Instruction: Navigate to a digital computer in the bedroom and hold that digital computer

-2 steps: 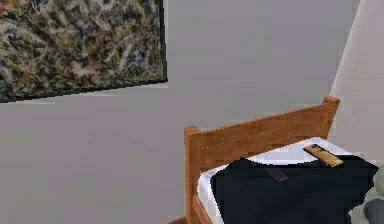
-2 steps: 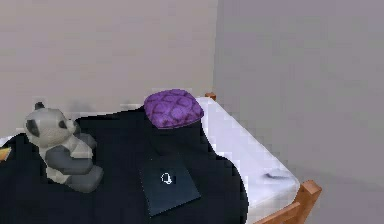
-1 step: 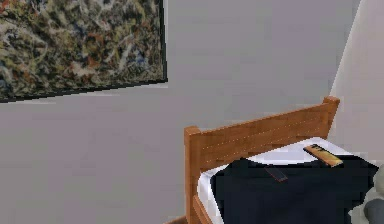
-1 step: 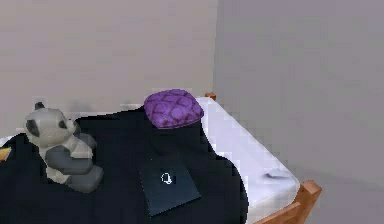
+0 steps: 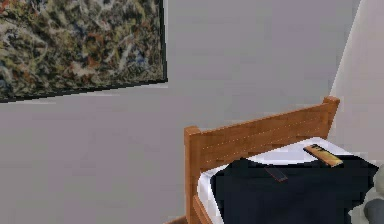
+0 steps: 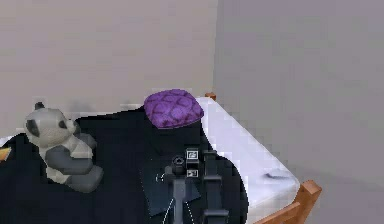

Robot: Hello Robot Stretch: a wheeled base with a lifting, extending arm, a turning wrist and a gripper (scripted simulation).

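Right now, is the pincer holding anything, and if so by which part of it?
It cannot be told. The pincer shows against the dark blanket, which lies right behind its far end, so whether anything is in it cannot be made out.

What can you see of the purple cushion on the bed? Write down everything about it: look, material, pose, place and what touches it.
The purple cushion is a rounded, plump pad with a quilted, dimpled top, and it looks like soft fabric. It lies flat at the far end of the bed, close to the wall, resting on the dark blanket. A small wooden bedpost shows just at its right edge; whether the two touch cannot be told.
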